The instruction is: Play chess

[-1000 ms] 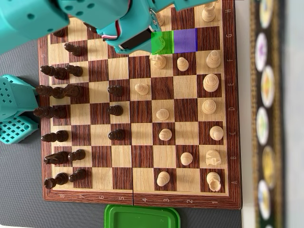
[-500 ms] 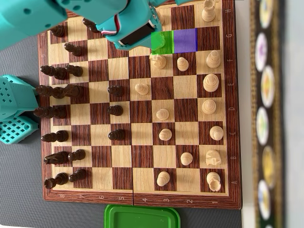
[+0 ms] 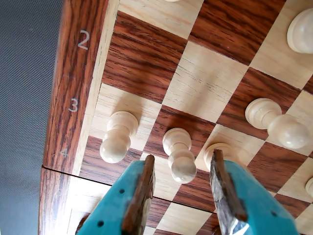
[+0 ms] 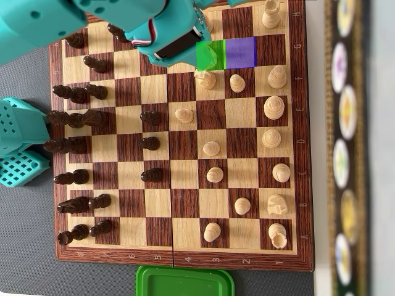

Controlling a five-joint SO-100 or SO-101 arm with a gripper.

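In the wrist view my gripper (image 3: 182, 157) is open, its two teal fingers with brown pads rising from the bottom edge. A white pawn (image 3: 178, 154) stands just beyond the tips, in line with the gap and clear of both pads. To its left stands another white pawn (image 3: 117, 136). The base of a third white piece (image 3: 222, 148) shows behind the right finger. In the overhead view the teal arm (image 4: 123, 24) covers the top left of the chessboard (image 4: 183, 216) and hides the fingers. Dark pieces (image 4: 77, 120) line the left side and white pieces (image 4: 271, 139) the right.
Green (image 4: 212, 54) and purple (image 4: 241, 52) squares are marked near the board's top. A green tray (image 4: 185, 282) lies below the board and the arm's teal base (image 4: 18, 142) to its left. The board's numbered edge (image 3: 73, 105) and a grey mat (image 3: 24, 98) fill the wrist view's left.
The arm has shifted slightly toward the top of the overhead view, uncovering a dark piece near the top left. No piece has moved.
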